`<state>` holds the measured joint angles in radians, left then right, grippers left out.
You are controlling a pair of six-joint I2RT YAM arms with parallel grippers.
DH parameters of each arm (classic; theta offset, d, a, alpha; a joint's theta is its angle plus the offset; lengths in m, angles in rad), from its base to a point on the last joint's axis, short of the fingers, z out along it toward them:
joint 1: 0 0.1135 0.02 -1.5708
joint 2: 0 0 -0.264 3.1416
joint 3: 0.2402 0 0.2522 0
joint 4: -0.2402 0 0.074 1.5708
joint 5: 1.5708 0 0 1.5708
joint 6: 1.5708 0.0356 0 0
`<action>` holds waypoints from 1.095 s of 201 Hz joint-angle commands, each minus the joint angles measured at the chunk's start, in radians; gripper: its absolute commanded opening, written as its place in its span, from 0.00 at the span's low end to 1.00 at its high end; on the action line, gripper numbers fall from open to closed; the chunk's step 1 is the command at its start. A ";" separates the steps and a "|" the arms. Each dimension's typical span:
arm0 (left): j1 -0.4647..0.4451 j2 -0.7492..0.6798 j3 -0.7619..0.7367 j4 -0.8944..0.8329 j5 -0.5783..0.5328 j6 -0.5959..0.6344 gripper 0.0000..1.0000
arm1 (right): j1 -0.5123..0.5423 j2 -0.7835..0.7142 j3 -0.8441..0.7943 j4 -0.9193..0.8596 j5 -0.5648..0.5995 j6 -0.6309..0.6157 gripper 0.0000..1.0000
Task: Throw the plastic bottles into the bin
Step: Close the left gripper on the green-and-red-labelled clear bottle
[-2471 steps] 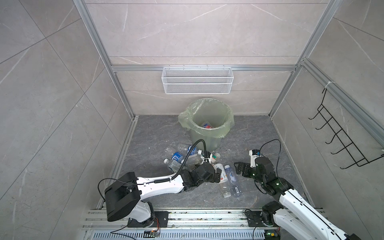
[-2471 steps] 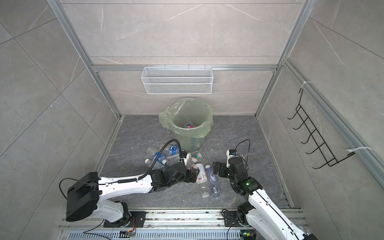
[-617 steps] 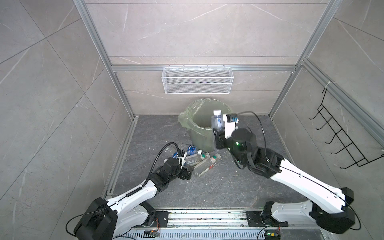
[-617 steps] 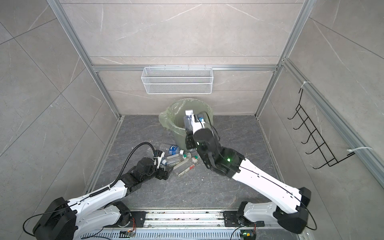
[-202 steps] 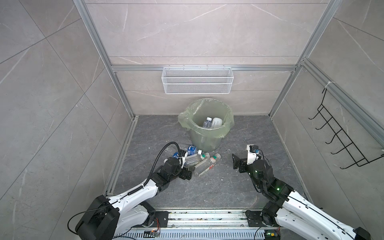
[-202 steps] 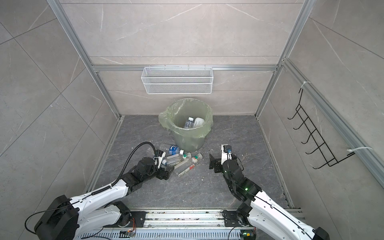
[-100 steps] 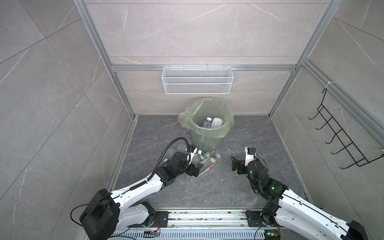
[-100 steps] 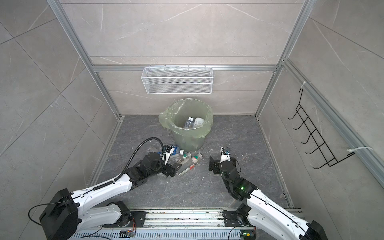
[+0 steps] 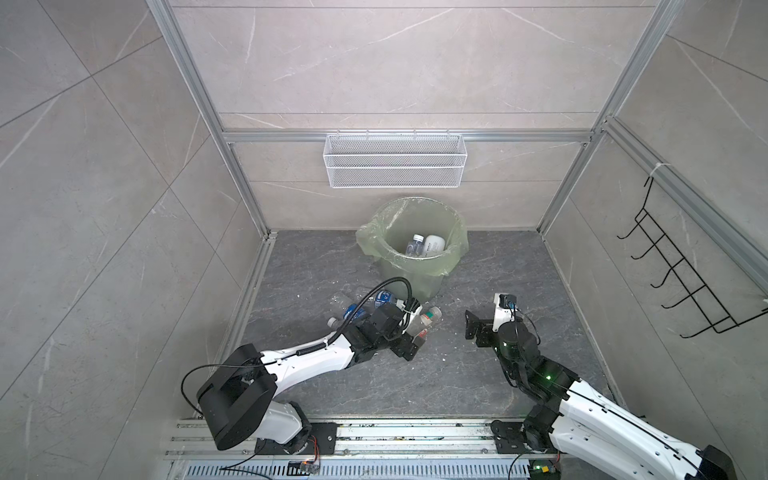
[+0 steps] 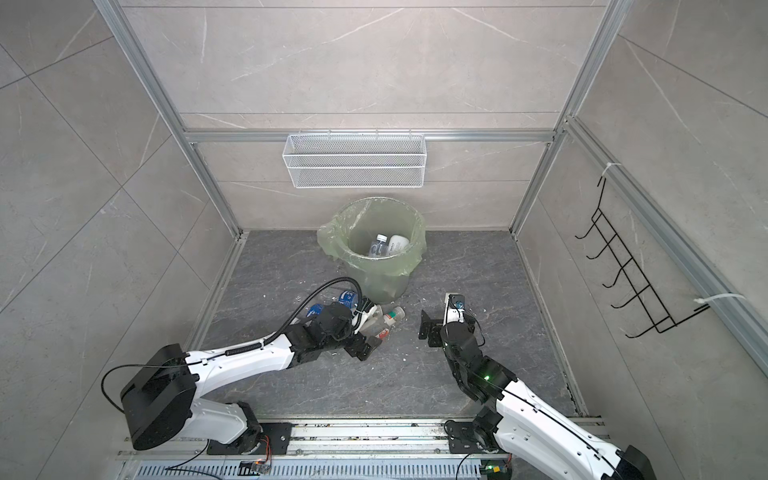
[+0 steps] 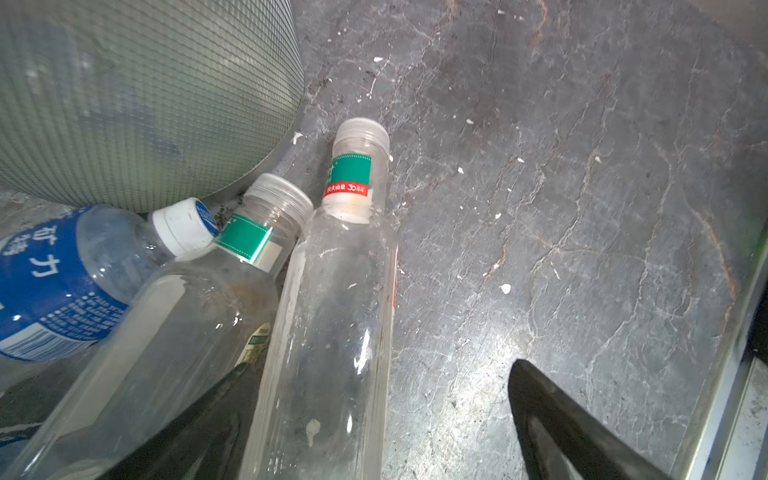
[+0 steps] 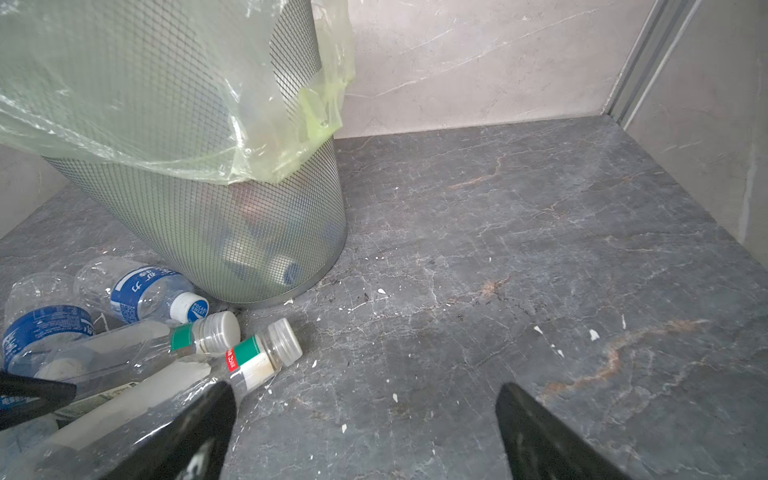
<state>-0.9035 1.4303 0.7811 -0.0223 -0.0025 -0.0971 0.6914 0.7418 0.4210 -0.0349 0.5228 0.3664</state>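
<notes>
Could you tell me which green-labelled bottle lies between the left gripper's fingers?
The bottle with the red strip under its green band: it lies between the open left gripper's fingers. The other green-banded bottle shows no red and lies outside them.

bin (image 12: 232, 224): grey grid mesh; liner bag (image 12: 124, 104) translucent pale green. 2 clear bottles (image 11: 332, 311): green neck bands, 1 with a red strip. blue-label bottle (image 11: 62, 282): white print, white cap. floor (image 11: 582, 208): dark grey, pale veins, white flecks.

I'm seeing a white wire mesh basket (image 9: 394, 166) hanging on the beige tiled back wall (image 9: 374, 62), and a black wire hook rack (image 9: 685, 270) hanging off the right-hand wall.
</notes>
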 commanded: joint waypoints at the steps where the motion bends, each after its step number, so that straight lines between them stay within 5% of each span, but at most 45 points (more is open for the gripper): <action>1: -0.003 0.023 0.029 -0.011 -0.028 0.039 0.96 | 0.001 0.014 0.036 -0.014 0.027 0.016 1.00; 164: -0.003 0.131 0.046 -0.010 -0.105 0.058 0.91 | -0.004 0.111 0.053 0.013 0.009 0.029 1.00; 220: -0.003 0.164 0.065 -0.015 -0.045 0.054 0.87 | -0.010 0.139 0.058 0.018 0.019 0.028 1.00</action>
<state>-0.9035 1.5761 0.8085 -0.0303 -0.0723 -0.0593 0.6857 0.8703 0.4454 -0.0292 0.5346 0.3748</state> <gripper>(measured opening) 0.881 0.991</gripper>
